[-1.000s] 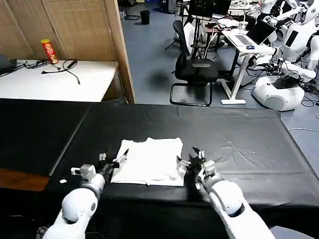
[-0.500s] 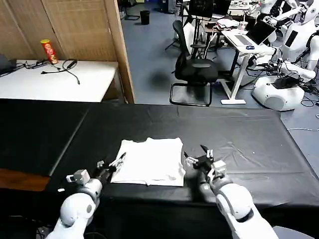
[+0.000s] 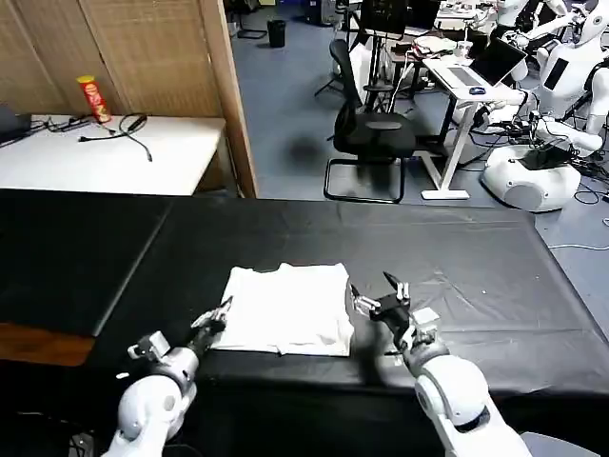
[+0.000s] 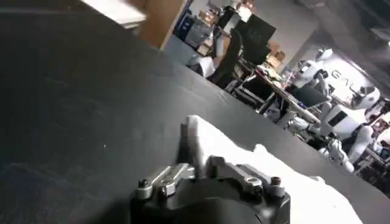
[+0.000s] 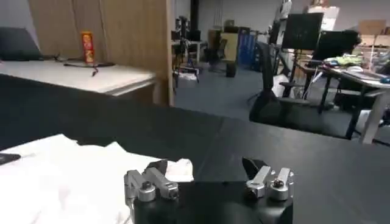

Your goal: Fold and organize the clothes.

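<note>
One folded T-shirt (image 3: 285, 309) is seen lying on the black surface (image 3: 476, 286). The left gripper (image 3: 211, 319) is placed at its left edge, jaws together. The right gripper (image 3: 378, 297) is held just beside its right edge, jaws apart, gripping nothing.

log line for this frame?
T-shirt: folded, flat on black tablecloth | left gripper: at its left edge | right gripper: open, beside right edge
</note>
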`<state>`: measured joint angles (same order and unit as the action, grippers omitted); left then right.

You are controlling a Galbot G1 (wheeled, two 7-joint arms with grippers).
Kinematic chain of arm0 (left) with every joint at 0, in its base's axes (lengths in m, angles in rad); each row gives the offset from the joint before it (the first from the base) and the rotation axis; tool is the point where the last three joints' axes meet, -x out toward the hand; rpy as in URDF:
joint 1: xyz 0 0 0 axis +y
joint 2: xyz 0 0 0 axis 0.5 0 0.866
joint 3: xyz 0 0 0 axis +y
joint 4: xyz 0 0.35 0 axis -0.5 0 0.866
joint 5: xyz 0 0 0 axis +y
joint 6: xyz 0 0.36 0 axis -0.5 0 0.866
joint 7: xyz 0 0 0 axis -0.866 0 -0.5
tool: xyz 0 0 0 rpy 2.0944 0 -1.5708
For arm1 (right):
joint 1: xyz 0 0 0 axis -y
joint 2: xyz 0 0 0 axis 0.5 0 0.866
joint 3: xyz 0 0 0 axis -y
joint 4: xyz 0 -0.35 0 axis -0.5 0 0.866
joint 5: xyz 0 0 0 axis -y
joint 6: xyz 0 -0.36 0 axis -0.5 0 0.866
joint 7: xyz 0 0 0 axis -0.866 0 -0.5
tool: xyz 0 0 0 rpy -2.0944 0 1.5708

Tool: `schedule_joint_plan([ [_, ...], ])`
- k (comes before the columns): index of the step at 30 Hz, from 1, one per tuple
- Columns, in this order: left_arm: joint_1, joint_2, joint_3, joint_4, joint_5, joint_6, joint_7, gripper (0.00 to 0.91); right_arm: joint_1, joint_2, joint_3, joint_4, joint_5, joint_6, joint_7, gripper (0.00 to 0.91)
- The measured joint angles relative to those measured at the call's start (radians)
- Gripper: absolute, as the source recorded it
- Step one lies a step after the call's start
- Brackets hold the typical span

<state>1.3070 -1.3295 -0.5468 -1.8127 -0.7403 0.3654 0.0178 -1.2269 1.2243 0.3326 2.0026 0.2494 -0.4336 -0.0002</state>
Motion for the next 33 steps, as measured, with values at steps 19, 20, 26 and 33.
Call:
schedule_joint_plan([
  [19,0.043,0.480,-0.193,-0.090,0.043,-0.007,0.003,0.000,-0.020,0.025,0.042,0.009,0.006,-0.001,0.002,0.878],
  [20,0.048,0.516,-0.215,-0.097,0.047,-0.005,0.001,0.000,-0.020,0.027,0.041,0.009,0.007,-0.001,0.002,0.878],
  [26,0.075,0.599,-0.276,-0.200,0.093,0.041,-0.029,0.000,-0.030,0.043,0.036,0.015,0.010,0.000,0.001,0.878],
  [33,0.044,0.495,-0.102,-0.354,0.172,0.086,-0.104,0.000,-0.055,0.040,0.054,0.040,0.034,-0.003,0.003,0.878],
])
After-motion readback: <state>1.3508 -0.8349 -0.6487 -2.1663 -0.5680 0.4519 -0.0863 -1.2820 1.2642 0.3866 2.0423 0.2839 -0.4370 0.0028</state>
